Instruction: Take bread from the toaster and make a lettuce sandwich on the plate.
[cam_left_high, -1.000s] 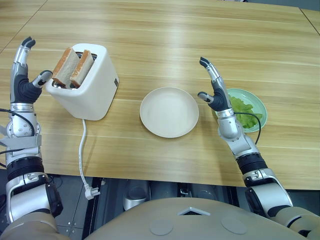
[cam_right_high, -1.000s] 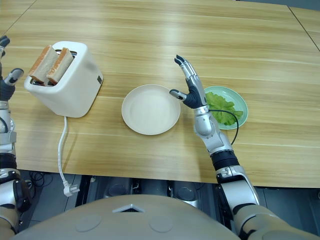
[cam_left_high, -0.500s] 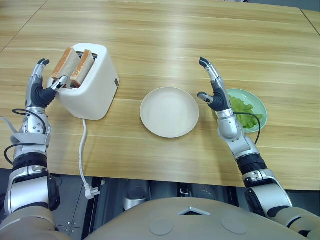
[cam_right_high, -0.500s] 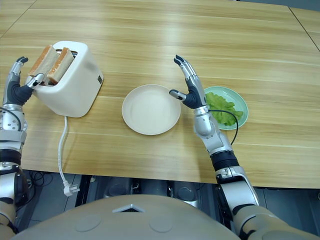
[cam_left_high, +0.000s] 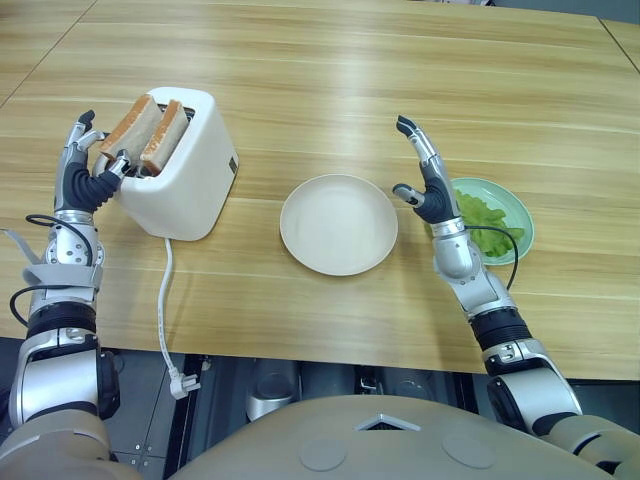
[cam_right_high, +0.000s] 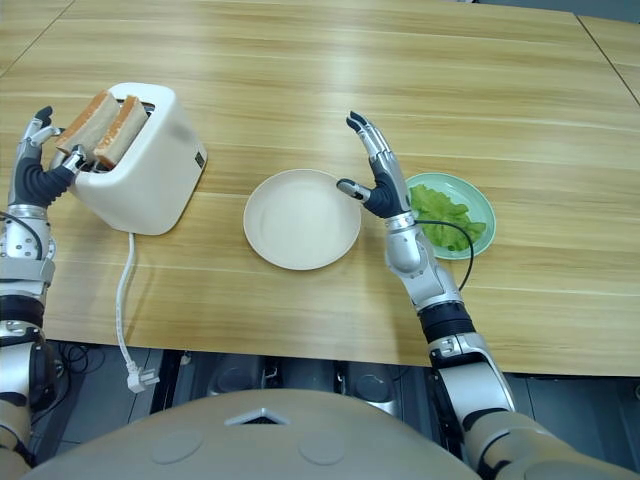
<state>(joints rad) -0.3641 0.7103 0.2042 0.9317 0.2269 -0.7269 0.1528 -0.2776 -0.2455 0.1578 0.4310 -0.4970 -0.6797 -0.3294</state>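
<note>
barely begun: both slices (cam_left_high: 148, 130) in toaster (cam_left_high: 190, 195), plate (cam_left_high: 338, 228) bare, lettuce (cam_left_high: 488, 218) in bowl (cam_left_high: 506, 193). l hand (cam_left_high: 83, 178) closed on outer slice; r hand (cam_left_high: 428, 185) open, idle.

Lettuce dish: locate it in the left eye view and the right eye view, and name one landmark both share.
Left eye view: lettuce dish at the right, mid-height, partly behind the right hand.
Right eye view: lettuce dish right of centre, mid-height, also partly behind that hand.
Shared landmark: the bare cream plate, lying to the dish's left in both.
</note>
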